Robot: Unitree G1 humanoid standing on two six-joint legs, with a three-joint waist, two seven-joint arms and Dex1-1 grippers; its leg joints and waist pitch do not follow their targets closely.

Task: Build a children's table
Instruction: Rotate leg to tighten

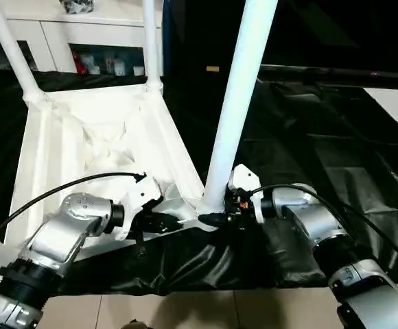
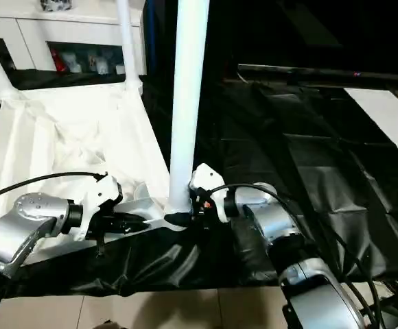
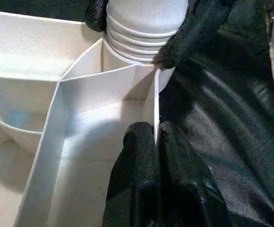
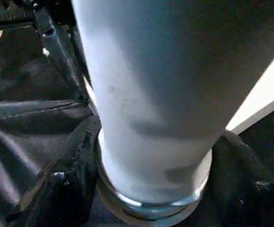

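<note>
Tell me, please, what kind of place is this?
Probably an indoor room used as a work area: a white cabinet stands behind, black sheeting covers the work surface, and pale floor tiles show in front.

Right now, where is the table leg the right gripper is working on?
The leg stands upright in the tabletop's near right corner socket, between the left gripper and the right gripper.

The tabletop (image 1: pixel 103 137) and its legs (image 1: pixel 237 110) are plain white. Black sheeting (image 1: pixel 309 137) covers the floor. The forearms (image 1: pixel 68 229) are silver, the fingers (image 3: pixel 137 156) black, and the cabinet (image 1: pixel 82 31) white.
</note>
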